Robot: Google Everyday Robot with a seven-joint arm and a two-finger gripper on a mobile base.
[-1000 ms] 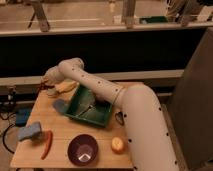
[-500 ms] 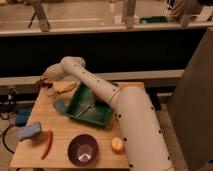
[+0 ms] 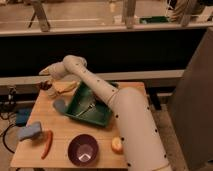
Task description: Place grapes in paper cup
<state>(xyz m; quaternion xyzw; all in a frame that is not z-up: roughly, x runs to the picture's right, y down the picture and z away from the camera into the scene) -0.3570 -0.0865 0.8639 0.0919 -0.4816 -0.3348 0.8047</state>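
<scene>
My gripper (image 3: 45, 73) is at the far left corner of the wooden table (image 3: 60, 150), at the end of the pale arm (image 3: 95, 87) that reaches across the green tray (image 3: 92, 107). Just below the gripper stands a small cup-like object (image 3: 50, 92), which I take for the paper cup. Something dark (image 3: 46, 85) lies at its top, too small to tell whether it is the grapes. The gripper holds nothing.
A yellowish item (image 3: 66, 86) lies beside the cup. A grey-blue object (image 3: 59, 105) sits left of the tray. A blue sponge (image 3: 29, 132), a red pepper (image 3: 47, 144), a purple bowl (image 3: 83, 149) and an orange fruit (image 3: 117, 145) lie along the front.
The arm's bend near the wrist has risen slightly. The gripper stays over the far left corner, hardly moved. The things on the table have not moved.
</scene>
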